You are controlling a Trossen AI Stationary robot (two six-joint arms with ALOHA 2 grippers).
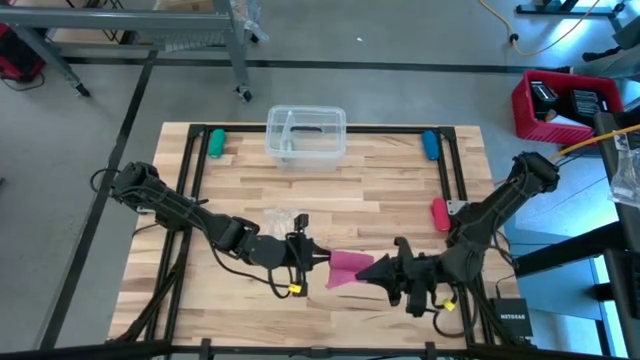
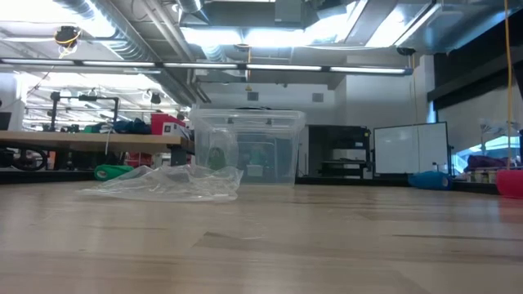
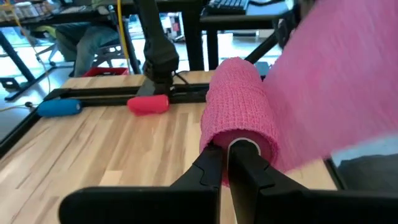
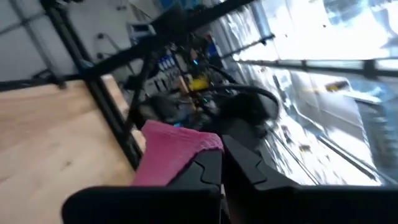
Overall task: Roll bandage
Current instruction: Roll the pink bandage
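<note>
The pink bandage [image 1: 350, 268] lies between my two grippers near the table's front edge. It is partly wound into a roll [image 3: 239, 118], and a loose strip [image 3: 339, 74] runs off toward my right gripper. My left gripper [image 1: 312, 258] is shut on the roll. My right gripper [image 1: 385, 270] is shut on the strip's end [image 4: 177, 149]. Neither the bandage nor the grippers show in the low view. My left gripper pinches the roll's near end face [image 3: 239, 149] between its two fingers [image 3: 208, 171]. It comes about level from the table's left, with the fingers lying along the roll's axis. The roll points away from the fingers, above the tabletop. My right gripper pinches the loose strip's end [image 4: 186, 152] between its two fingers, coming from the table's right. The strip reaches from the fingers toward the roll. How many layers it has, I cannot tell.
A clear plastic box [image 1: 305, 135] stands at the far middle. A crumpled clear wrapper [image 1: 285, 220] lies just beyond my left gripper. A green piece [image 1: 215, 143], a blue piece [image 1: 430, 145] and a red stubby piece [image 1: 440, 213] lie by the black frame.
</note>
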